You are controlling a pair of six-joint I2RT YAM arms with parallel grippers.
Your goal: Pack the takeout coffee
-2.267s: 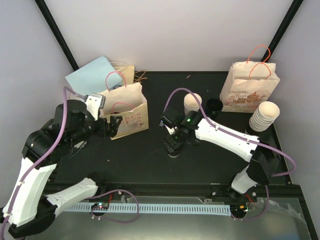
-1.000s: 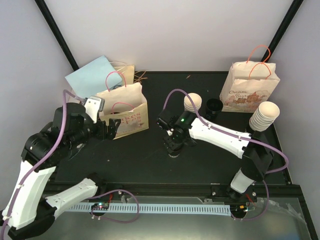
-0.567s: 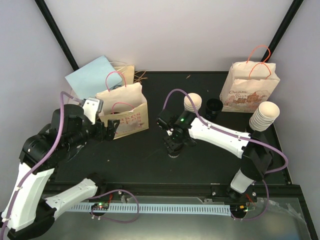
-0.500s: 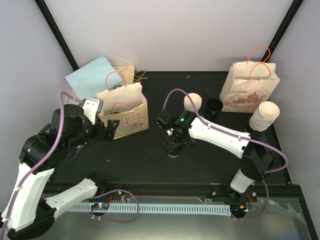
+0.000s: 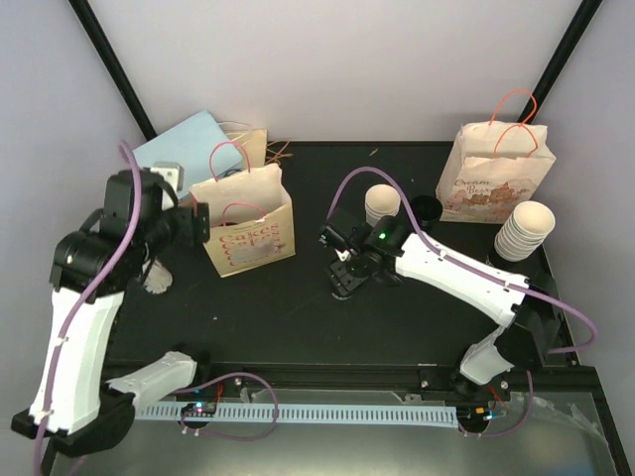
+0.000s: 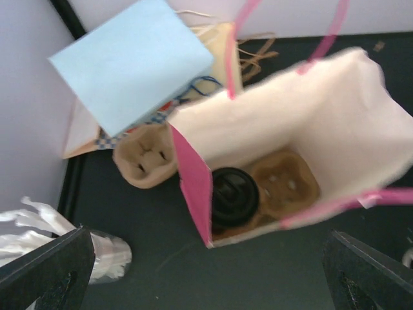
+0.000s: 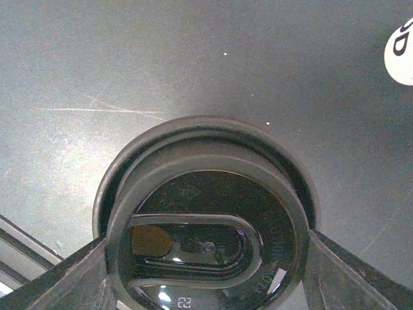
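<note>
A takeout coffee cup with a black lid (image 7: 206, 213) fills the lower right wrist view. My right gripper (image 7: 206, 258) is shut on it, a finger pressed against each side of the lid. From above, that gripper (image 5: 345, 281) sits at the table's middle and hides the cup. The open paper bag (image 5: 248, 223) with pink handles stands at left. Inside the bag (image 6: 290, 123) a cardboard carrier holds one black-lidded cup (image 6: 233, 196) beside an empty slot (image 6: 284, 184). My left gripper (image 5: 198, 220) hovers wide open beside the bag, holding nothing.
A second printed bag (image 5: 496, 178) stands at back right, with a stack of paper cups (image 5: 523, 230) beside it. More cups (image 5: 382, 205) and black lids (image 5: 425, 208) sit behind my right arm. A blue sheet (image 6: 129, 61), a spare carrier (image 6: 145, 158) and crumpled plastic (image 6: 39, 226) lie left of the bag.
My left arm has risen and swung back, so its camera looks down into the bag. My right gripper has narrowed onto the cup's lid and shifted slightly away from the near edge.
</note>
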